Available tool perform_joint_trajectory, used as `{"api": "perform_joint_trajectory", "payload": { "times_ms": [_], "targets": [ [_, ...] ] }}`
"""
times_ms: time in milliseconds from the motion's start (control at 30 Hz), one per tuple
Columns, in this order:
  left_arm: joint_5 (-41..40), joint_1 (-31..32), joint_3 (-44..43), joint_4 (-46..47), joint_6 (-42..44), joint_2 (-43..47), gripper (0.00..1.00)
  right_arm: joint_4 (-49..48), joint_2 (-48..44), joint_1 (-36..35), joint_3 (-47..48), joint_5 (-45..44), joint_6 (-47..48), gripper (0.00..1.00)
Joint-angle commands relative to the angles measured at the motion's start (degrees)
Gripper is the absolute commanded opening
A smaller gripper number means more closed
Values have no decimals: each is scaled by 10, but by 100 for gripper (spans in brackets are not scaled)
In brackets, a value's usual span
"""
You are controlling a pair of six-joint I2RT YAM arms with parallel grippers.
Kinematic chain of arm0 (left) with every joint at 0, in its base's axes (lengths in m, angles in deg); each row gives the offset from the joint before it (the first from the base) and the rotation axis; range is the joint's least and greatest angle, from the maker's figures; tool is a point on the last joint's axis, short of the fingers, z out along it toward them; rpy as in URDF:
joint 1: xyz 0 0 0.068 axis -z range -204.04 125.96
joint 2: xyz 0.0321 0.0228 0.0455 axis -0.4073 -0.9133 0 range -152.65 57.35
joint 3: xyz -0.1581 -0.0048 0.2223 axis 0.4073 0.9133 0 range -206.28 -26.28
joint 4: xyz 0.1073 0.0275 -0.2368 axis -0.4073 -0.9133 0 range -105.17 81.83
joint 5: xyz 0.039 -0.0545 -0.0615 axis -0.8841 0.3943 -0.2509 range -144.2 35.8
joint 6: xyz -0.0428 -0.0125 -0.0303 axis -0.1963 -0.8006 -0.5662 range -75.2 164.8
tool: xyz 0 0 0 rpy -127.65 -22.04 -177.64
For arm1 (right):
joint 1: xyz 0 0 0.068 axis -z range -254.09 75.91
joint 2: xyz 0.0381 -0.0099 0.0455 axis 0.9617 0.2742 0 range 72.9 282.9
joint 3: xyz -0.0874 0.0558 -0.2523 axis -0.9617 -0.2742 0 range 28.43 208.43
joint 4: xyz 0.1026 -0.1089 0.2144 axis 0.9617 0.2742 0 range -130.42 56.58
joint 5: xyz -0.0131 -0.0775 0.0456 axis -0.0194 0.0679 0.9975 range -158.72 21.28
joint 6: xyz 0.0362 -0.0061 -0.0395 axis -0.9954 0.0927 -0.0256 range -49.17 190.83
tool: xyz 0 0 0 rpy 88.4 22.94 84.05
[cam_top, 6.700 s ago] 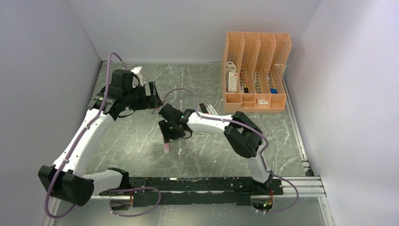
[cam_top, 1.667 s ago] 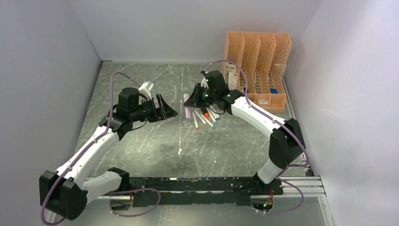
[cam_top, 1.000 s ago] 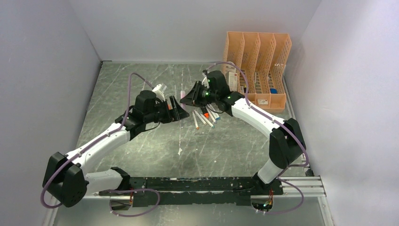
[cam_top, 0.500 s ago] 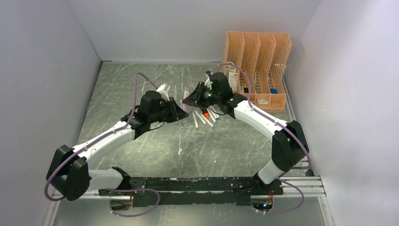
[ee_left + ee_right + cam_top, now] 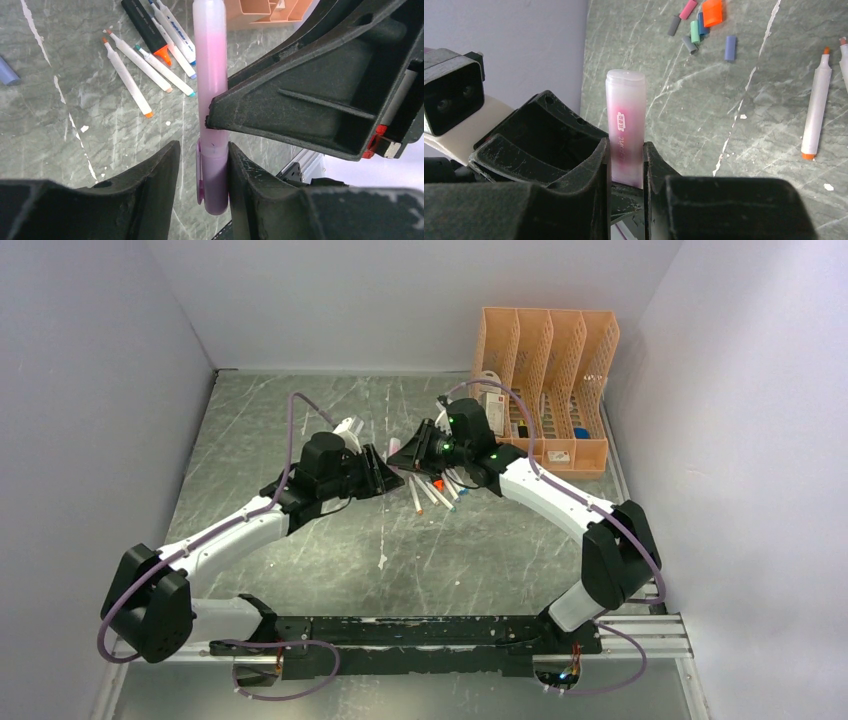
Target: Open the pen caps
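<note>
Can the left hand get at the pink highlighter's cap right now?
Probably yes. The right hand holds the highlighter by its barrel, leaving the cap end free. The left hand has a finger on each side of the cap, with nothing in between.

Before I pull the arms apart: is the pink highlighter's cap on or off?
On. In the left wrist view the purple cap sits flush on the pink highlighter, no gap or tip showing.
</note>
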Motion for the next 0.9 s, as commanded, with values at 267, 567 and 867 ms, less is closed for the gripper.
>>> {"api": "perform_joint_trajectory", "payload": {
  "times_ms": [267, 567, 867],
  "targets": [
    [-35, 19, -14, 26, 25, -5, 33, -22, -22, 0, -13, 17, -14, 0],
    [92, 20, -6, 53, 36, 4, 7, -30, -43, 18, -38, 49, 3, 40],
    [276, 11, 97, 276, -110, 62, 8, -242, -128, 64, -195, 170, -74, 43]
  ]
}}
